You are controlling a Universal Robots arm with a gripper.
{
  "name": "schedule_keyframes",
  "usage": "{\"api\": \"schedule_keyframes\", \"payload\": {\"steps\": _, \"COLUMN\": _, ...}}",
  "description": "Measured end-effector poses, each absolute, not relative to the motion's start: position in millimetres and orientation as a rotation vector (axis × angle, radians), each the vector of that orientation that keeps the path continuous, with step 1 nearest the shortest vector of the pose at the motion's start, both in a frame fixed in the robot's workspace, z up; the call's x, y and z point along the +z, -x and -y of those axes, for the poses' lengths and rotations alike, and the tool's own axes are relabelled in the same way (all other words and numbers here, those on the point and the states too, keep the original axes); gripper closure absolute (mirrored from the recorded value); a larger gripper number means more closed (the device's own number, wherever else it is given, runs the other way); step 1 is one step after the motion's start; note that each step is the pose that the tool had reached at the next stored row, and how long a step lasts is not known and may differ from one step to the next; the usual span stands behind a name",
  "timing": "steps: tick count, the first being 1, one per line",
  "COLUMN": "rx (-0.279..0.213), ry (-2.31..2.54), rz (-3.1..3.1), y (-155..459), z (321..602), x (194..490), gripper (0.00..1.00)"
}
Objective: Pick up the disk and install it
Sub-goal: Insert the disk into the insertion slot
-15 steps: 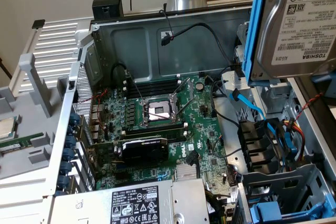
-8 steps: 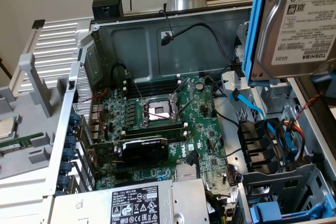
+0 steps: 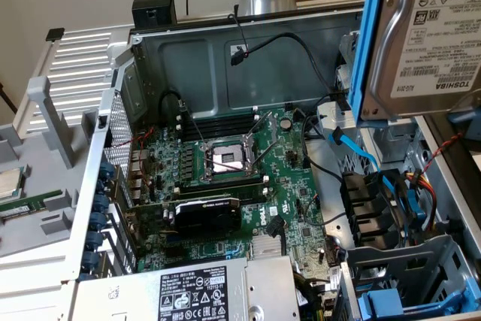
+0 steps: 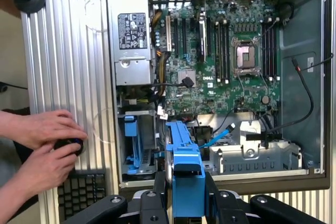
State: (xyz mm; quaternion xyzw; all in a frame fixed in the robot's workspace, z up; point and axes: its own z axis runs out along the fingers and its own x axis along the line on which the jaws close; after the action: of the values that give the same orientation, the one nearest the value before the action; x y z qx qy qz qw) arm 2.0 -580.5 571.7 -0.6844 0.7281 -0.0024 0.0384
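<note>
The open computer case (image 3: 301, 43) is lying on its side. The motherboard (image 3: 293, 186) is occupying the centre of the exterior view, with the power supply (image 3: 195, 291) sitting at 6 o'clock from it. The disk (image 3: 436, 28), in its blue rail frame, is hanging above the case at 1 o'clock, label showing. The gripper (image 4: 186, 190) is holding it, fingers (image 4: 157, 192) clamping both faces. A person's hands (image 4: 44, 135) are resting beside the case. The CPU socket (image 3: 228, 159) is sitting at 12 o'clock from the board's centre.
</note>
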Motion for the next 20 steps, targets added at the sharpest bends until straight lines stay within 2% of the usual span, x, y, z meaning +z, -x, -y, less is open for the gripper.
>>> {"api": "schedule_keyframes", "payload": {"steps": 10, "rx": 0.032, "ry": 2.081, "rz": -2.217, "y": -1.9, "z": 605.8, "x": 571.6, "gripper": 0.64}}
{"api": "schedule_keyframes", "payload": {"steps": 20, "rx": 0.043, "ry": 2.072, "rz": -2.215, "y": -2.1, "z": 633.1, "x": 566.0, "gripper": 0.64}}
